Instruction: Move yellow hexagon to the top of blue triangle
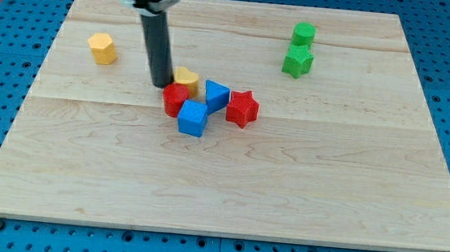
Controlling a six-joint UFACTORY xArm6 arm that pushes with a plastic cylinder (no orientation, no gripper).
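The yellow hexagon point(102, 48) lies alone at the view's upper left of the wooden board point(325, 192). A blue block that looks like the triangle point(216, 96) sits in a cluster near the middle. My tip point(161, 84) is down at the cluster's left edge, next to a yellow heart-like block point(186, 79) and just above a red block point(175, 100). The tip is well to the right of and below the yellow hexagon, apart from it.
In the cluster there is also a blue cube point(193, 118) at the bottom and a red star point(242, 108) at the right. Two green blocks point(303, 34) point(298, 61) stand at the upper right. The dark rod point(156, 38) rises from the tip to the view's top.
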